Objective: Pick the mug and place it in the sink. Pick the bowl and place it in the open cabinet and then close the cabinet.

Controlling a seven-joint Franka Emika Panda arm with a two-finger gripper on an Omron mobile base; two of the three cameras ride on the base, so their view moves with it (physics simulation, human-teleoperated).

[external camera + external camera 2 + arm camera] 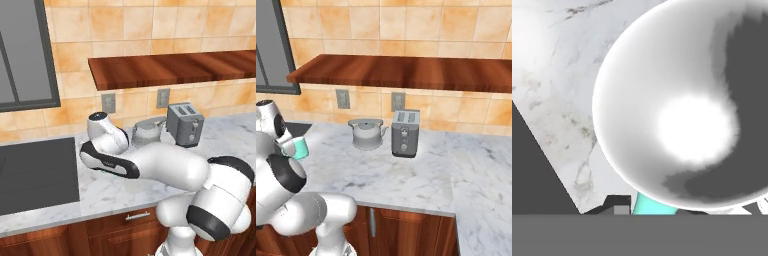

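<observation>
- your claw [649,210] is closed on the mug [300,148]: the teal wall sits pinched at 6 o'clock in the hand view, pale inside facing the camera.
- the mug is held up off the bench [406,175], beside the arm's wrist at 9 o'clock in the right base view.
- the cooktop [35,172] lies at 9 o'clock from the arm in the left base view, just beside it; judged, you carry next to the right, away from it.
- kettle [368,133] and toaster [405,133] stand side by side, behind.
</observation>
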